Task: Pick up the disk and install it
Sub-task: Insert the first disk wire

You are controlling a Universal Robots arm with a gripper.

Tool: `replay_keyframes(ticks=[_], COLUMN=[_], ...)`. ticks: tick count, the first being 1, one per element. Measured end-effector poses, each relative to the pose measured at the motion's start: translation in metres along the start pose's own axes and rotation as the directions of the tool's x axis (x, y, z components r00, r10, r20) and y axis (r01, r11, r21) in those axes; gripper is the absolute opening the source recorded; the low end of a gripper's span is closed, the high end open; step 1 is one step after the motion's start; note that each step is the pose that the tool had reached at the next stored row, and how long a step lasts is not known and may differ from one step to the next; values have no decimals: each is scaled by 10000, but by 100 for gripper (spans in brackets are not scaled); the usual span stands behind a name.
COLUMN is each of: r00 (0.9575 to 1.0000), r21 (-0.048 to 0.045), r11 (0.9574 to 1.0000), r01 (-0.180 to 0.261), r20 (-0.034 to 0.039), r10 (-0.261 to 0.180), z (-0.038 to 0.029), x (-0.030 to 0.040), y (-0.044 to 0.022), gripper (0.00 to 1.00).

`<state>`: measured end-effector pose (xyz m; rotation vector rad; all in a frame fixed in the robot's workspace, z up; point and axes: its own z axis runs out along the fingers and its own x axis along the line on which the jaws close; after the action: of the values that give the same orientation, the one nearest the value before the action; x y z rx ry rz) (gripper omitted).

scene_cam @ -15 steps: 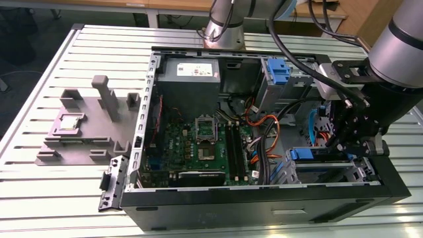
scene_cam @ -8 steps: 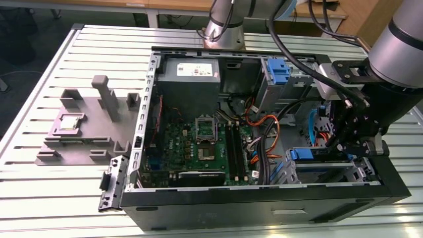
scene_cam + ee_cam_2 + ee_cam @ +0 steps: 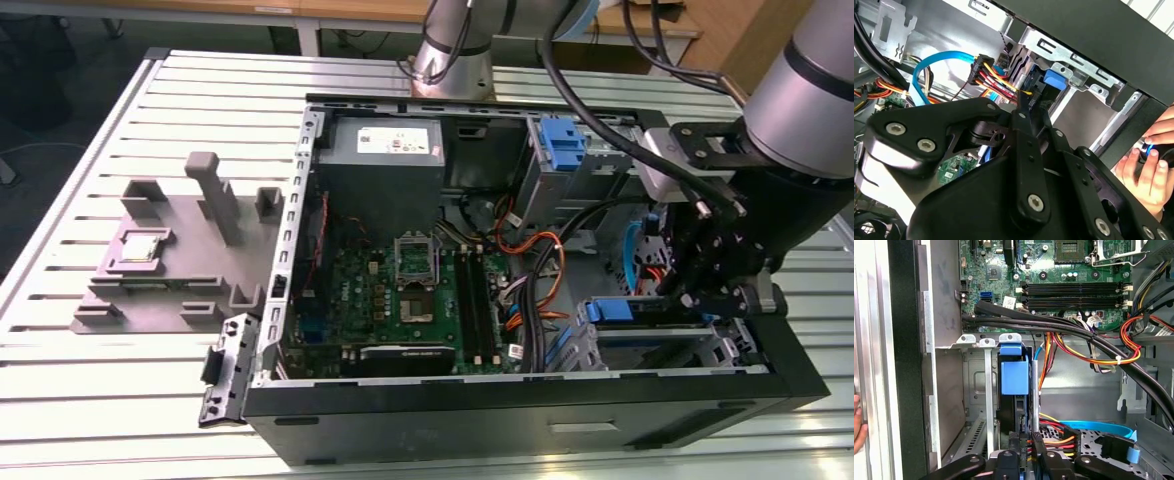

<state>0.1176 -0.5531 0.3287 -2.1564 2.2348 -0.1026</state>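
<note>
In the exterior view, an open black desktop computer case point(image 3: 534, 410) lies on a slatted metal table point(image 3: 80, 400). The black robot gripper point(image 3: 714, 295) hangs inside the case at its corner on the exterior view's right, directly above the disk point(image 3: 638, 312), a flat drive framed by a blue plastic carrier that sits in the metal drive bay there. A green motherboard point(image 3: 400, 300) fills the case floor towards the exterior view's left of the bay, and a grey power supply box point(image 3: 384, 150) stands at the far wall of the case. Outside the case, on the exterior view's left, a grey plastic fixture point(image 3: 167, 260) rests on the table, with a small square silver chip point(image 3: 142, 247) on it.

In the second wrist view, the gripper's black linkage point(image 3: 1024, 165) covers the foreground, with the blue carrier tab point(image 3: 1055, 79) beyond it in the bay. A person's hand point(image 3: 1149, 167) holds a small object outside the case wall.

In the first wrist view, the disk point(image 3: 1015, 377) stands on edge in the bay slot, on the side away from the black case wall, and the gripper point(image 3: 1025, 460) is right at its near end. The fingers are partly open; whether they grip the disk, I cannot tell.
</note>
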Motion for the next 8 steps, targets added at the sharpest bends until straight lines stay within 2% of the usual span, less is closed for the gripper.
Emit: replay_keyframes(ticks=[8], r00=[10000], r21=[-47], r11=[10000], r01=[1], r20=[10], r10=[-1], z=[-69], x=[1], y=[-5], gripper=[24])
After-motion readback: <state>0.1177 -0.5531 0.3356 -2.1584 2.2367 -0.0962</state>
